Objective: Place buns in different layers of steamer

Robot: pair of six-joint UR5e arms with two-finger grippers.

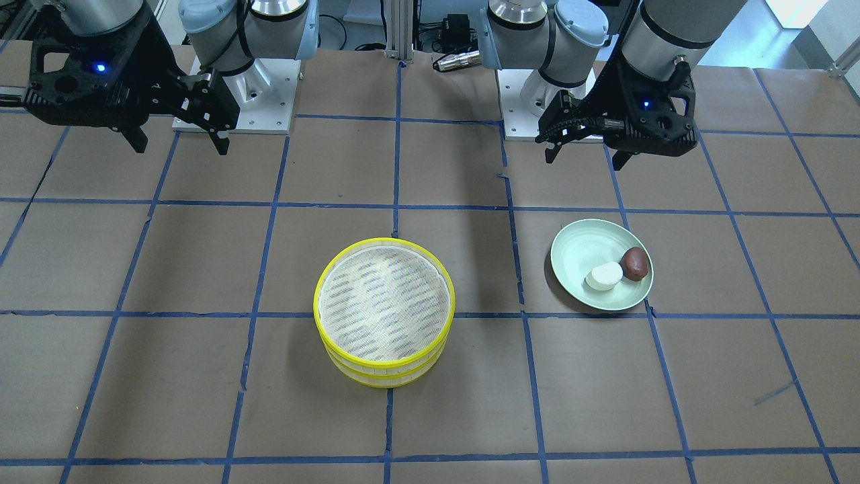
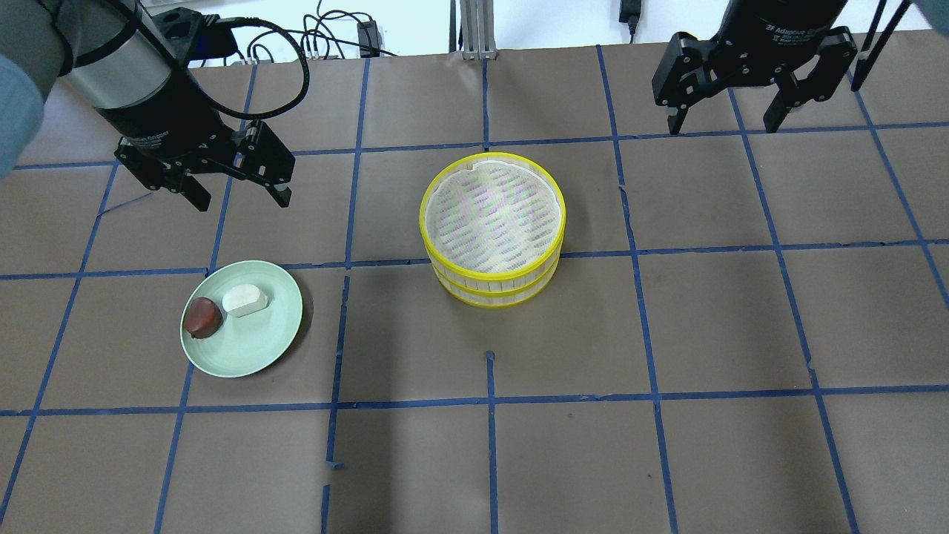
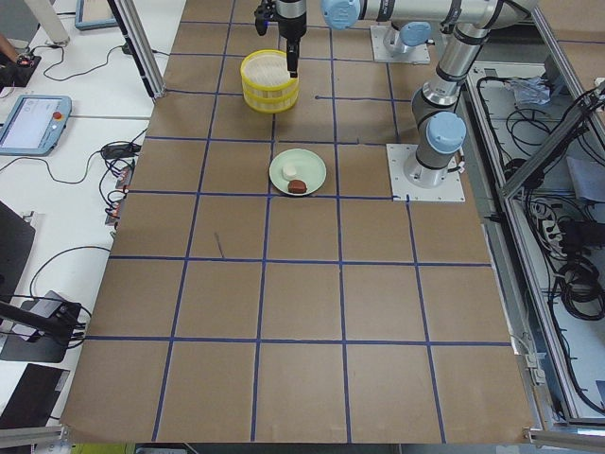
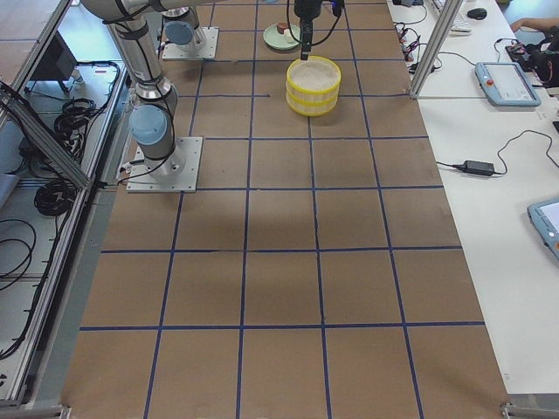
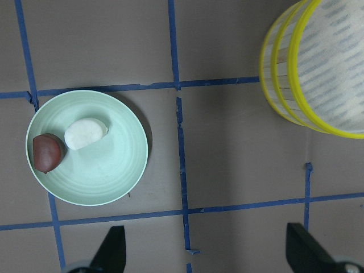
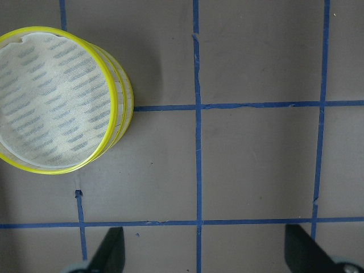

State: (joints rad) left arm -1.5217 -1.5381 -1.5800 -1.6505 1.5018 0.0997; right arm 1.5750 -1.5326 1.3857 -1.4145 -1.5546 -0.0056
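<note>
The white bun (image 2: pixel 245 300) and the reddish-brown bun (image 2: pixel 202 317) lie side by side on a pale green plate (image 2: pixel 256 345); they also show in the left wrist view, white (image 5: pixel 85 133) and brown (image 5: pixel 47 152). The steamer (image 2: pixel 492 226), two stacked yellow-rimmed trays, stands mid-table with its top tray empty. My left gripper (image 2: pixel 240 193) hangs open and empty above the table behind the plate. My right gripper (image 2: pixel 724 119) hangs open and empty far to my right of the steamer.
The table is brown paper with a blue tape grid (image 2: pixel 489 400). The arm bases (image 1: pixel 235 101) stand on plates at the robot's edge. Cables and a tablet (image 3: pixel 33 123) lie on side benches off the table.
</note>
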